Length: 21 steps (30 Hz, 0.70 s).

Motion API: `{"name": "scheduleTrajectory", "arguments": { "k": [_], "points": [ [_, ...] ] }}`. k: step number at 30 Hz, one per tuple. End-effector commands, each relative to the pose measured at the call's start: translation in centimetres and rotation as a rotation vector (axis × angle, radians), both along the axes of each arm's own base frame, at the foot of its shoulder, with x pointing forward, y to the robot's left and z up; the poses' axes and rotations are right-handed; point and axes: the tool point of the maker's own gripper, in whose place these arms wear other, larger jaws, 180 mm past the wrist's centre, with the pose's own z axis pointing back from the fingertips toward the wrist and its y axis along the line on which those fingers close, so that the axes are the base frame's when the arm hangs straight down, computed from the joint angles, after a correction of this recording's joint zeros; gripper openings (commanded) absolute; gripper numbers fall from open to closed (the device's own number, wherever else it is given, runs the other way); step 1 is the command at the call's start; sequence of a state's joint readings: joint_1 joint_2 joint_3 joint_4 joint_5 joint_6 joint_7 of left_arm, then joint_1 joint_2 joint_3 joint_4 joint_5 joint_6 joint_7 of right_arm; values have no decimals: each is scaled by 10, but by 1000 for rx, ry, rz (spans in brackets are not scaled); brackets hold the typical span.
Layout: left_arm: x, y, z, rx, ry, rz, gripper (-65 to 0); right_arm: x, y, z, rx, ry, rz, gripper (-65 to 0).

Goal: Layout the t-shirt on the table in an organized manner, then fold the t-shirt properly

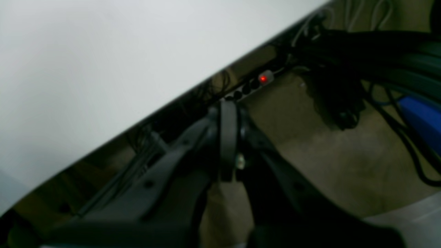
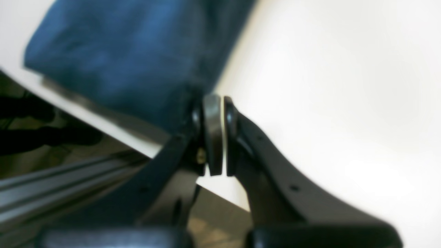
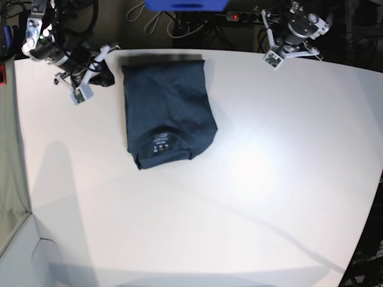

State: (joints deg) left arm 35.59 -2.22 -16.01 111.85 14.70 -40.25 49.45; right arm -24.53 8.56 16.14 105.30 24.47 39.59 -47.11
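Observation:
The dark navy t-shirt (image 3: 167, 107) lies folded into a compact rectangle on the white table (image 3: 239, 209), near its far edge, with the collar label facing the near side. My right gripper (image 2: 216, 101) is shut with nothing between its pads. Its tips sit just off the t-shirt (image 2: 131, 58) at its far-left corner, near the table's edge. In the base view that right gripper (image 3: 106, 78) is a little apart from the cloth. My left gripper (image 1: 228, 106) is shut and empty, hanging past the table (image 1: 103, 51) over the floor at the far right.
Behind the table's far edge are a power strip with a red light (image 1: 263, 78) (image 3: 234, 17), tangled cables (image 1: 344, 51) and a blue object (image 1: 422, 120). A metal rail (image 2: 69, 182) runs under the table edge. The left arm (image 3: 296, 27) stands at the back right.

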Motion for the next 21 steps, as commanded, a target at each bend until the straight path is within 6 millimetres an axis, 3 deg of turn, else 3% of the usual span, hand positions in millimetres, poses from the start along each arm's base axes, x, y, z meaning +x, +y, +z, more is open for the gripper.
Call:
{"name": "scheduleTrajectory", "arguments": {
  "k": [1,5,7,21],
  "points": [
    [-5,3,-2,4,12,4,-649,5,-1,3,9,-19,5,-650],
    [-22,5,-19,-2,80,19,-649,4,-4,-5,12,2,3,-650],
    [-29,7,-27,-4,109,24,-649,3,6,-5,32,5,11,-650],
    [-52,4,-59,-61,181,32,-649,-9,34,-11,76,32,67,-650]
  ]
}}
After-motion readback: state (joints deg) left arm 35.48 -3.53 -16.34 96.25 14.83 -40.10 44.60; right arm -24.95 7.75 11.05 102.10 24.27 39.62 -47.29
